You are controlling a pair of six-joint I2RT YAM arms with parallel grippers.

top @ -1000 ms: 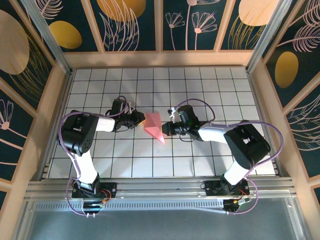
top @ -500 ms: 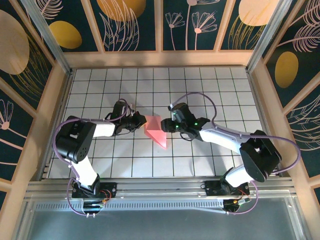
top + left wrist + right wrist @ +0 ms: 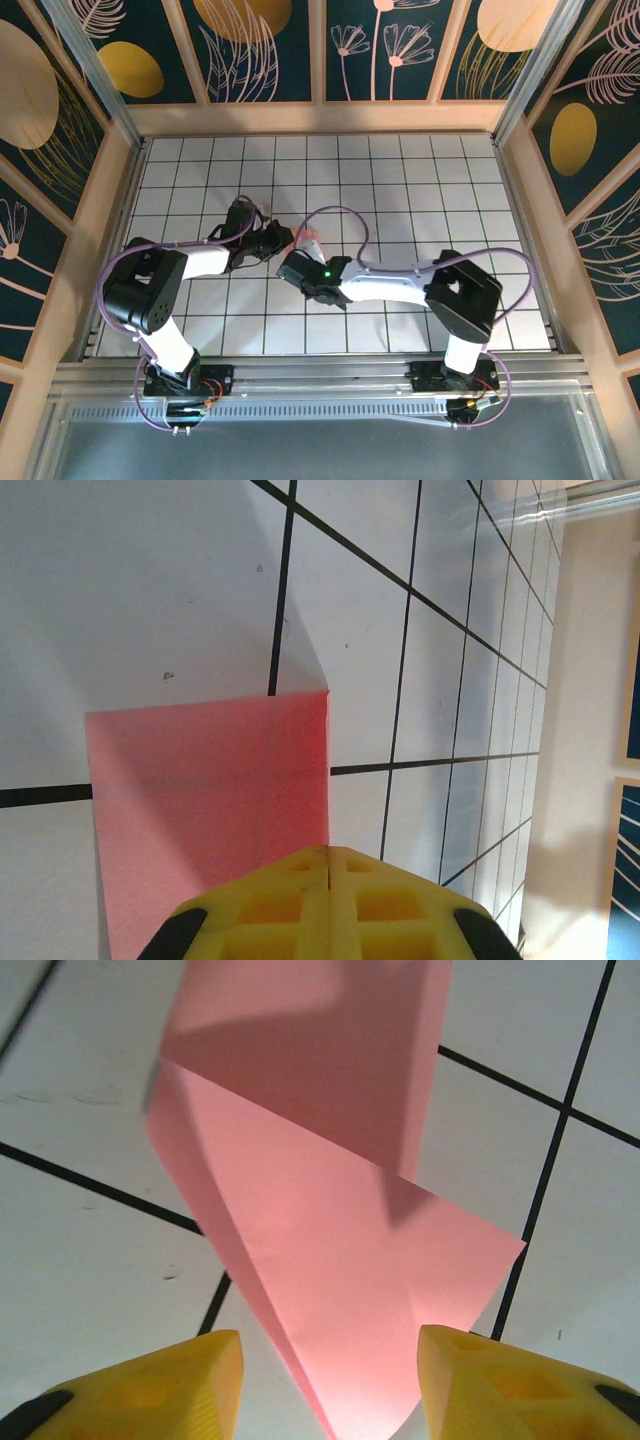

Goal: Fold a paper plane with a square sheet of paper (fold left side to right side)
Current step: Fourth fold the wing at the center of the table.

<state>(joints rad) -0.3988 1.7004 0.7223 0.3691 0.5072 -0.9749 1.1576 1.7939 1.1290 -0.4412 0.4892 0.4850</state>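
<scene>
The square sheet of paper [image 3: 340, 1250] is pink-red and folded into a creased pointed shape with an overlapping flap. My right gripper [image 3: 330, 1390] is open just above the tiles, and the paper's narrow end lies between its yellow fingers [image 3: 170, 1385] without touching them. My left gripper [image 3: 328, 858] is shut, its pads meeting right at one edge of the paper [image 3: 200, 790], which runs under them. In the top view the right gripper [image 3: 303, 256] covers most of the paper [image 3: 309, 240], and the left gripper [image 3: 287, 240] sits at the paper's left corner.
The white tiled table [image 3: 450, 190] stretches free behind and to the right of the paper. Wooden walls [image 3: 320, 118] enclose it on three sides. The right arm [image 3: 400, 285] lies across the near middle, with its cable [image 3: 345, 215] looping over the tiles.
The right arm has swung from the paper's right side round to its near side and now covers it, and its jaws have opened. The left gripper has stayed at the left corner.
</scene>
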